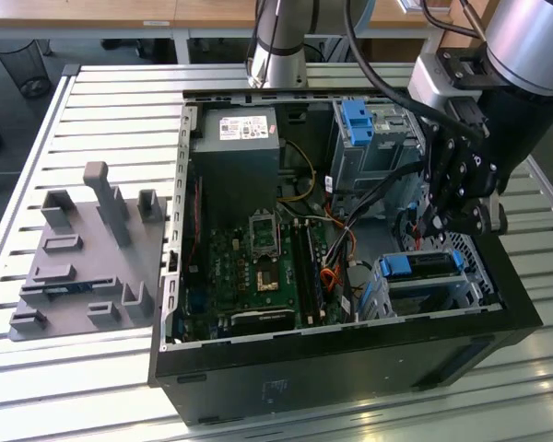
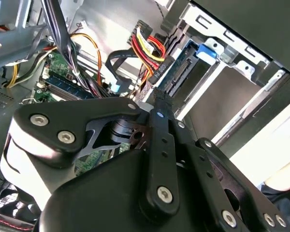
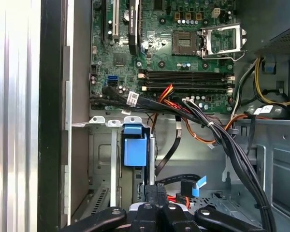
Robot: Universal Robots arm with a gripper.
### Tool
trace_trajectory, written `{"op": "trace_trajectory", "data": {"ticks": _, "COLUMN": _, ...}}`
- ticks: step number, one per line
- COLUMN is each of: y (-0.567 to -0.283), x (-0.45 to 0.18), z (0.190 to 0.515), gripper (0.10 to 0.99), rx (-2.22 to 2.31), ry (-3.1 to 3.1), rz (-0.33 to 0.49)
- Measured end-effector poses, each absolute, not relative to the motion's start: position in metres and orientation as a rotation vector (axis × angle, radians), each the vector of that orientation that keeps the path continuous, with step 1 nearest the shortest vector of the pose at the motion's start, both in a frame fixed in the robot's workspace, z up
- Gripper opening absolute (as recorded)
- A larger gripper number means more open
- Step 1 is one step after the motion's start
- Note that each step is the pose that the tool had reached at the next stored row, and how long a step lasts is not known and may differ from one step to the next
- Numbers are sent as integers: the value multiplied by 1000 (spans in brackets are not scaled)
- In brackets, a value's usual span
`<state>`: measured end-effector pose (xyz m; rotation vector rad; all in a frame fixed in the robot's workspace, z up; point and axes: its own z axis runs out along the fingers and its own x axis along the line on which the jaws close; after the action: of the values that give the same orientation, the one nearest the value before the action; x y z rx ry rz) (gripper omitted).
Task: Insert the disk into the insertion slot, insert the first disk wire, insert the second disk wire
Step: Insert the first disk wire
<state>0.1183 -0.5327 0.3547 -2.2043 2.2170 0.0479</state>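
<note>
Sitting low in the near corner of the open computer case, on the exterior view's right, the disk [image 1: 422,265] is lying flat inside the insertion slot [image 1: 442,296], its blue carrier showing at the end, so the seating step is looking done. Just above and beyond it the gripper [image 1: 435,226] is hanging tip-down. In the first wrist view its fingers [image 3: 148,194] are lying side by side with no gap showing, so I am reading the gripper [image 3: 154,193] as drawn together. In the second wrist view the gripper [image 2: 157,99] is pointing at a black connector [image 2: 152,72] trailing red and yellow wires [image 2: 147,46]. The connector is lying right at the disk's back edge, near the blue carrier [image 2: 207,50]. Whether the tips are pinching it or only pressing against it, I cannot tell. A blue-tabbed cable [image 3: 193,186] is waiting loose nearby, and a thick black cable bundle [image 3: 222,140] is crossing close past the arm. Farther off, the motherboard [image 1: 258,267] is covering the case floor. At the far wall are the power supply [image 1: 235,170] and the taller bay [image 1: 373,147] with its blue latch [image 1: 358,118]. The risks, as I am judging them: a connector meeting the socket tilted could be jamming or bending; the linkages could be snagging the bundle; any sideways pull could be dragging the disk back out of its slot.
</note>
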Motion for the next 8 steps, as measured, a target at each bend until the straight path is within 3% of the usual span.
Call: {"op": "trace_trajectory", "data": {"ticks": 8, "y": -528, "x": 122, "z": 357, "gripper": 106, "rx": -2193, "ry": 2228, "rz": 48}}
